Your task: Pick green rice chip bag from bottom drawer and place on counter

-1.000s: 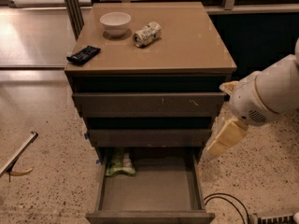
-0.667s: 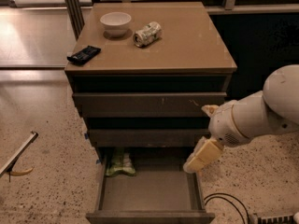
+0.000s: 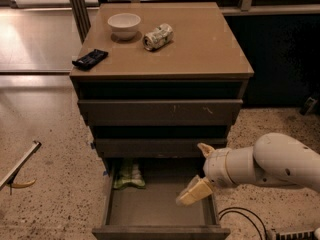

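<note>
Green rice chip bag lies crumpled in the back left corner of the open bottom drawer, its rear edge tucked under the drawer above. I see the gripper over the drawer's right side, well apart from the bag, with its fingers spread wide and holding nothing.

Handling, by my judgement: the bag is light, soft and crinkly, so it will collapse under pressure and may slip. Take hold across the bunched fold nearest the drawer's middle, not on a flat face. Close gently, since the chips are probably fragile.

Destination is the worktop, whose left part carries a white bowl, a crushed can and a black packet.
</note>
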`<action>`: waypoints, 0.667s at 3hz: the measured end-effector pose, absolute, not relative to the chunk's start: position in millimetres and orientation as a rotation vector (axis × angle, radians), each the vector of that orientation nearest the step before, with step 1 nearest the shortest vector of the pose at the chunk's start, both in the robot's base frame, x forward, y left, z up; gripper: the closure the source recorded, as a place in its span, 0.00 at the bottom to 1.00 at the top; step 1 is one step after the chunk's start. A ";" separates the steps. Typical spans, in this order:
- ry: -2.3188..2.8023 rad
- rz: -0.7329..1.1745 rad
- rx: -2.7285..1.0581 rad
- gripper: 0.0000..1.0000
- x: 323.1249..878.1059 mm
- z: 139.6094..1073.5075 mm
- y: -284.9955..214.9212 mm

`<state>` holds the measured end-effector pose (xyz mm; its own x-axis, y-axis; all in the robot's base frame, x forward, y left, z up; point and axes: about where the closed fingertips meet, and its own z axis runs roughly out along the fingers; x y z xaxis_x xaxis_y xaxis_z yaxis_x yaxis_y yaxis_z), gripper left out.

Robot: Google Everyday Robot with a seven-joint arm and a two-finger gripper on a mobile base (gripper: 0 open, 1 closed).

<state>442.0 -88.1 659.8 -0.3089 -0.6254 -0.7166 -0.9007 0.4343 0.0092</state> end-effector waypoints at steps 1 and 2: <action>2.046 0.551 -1.279 0.00 442.0 659.8 -88.1; 2.055 0.536 -1.263 0.00 442.5 659.4 -89.5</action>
<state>442.5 -89.5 659.4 -0.3174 -0.6236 -0.7144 -0.8930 0.4499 0.0040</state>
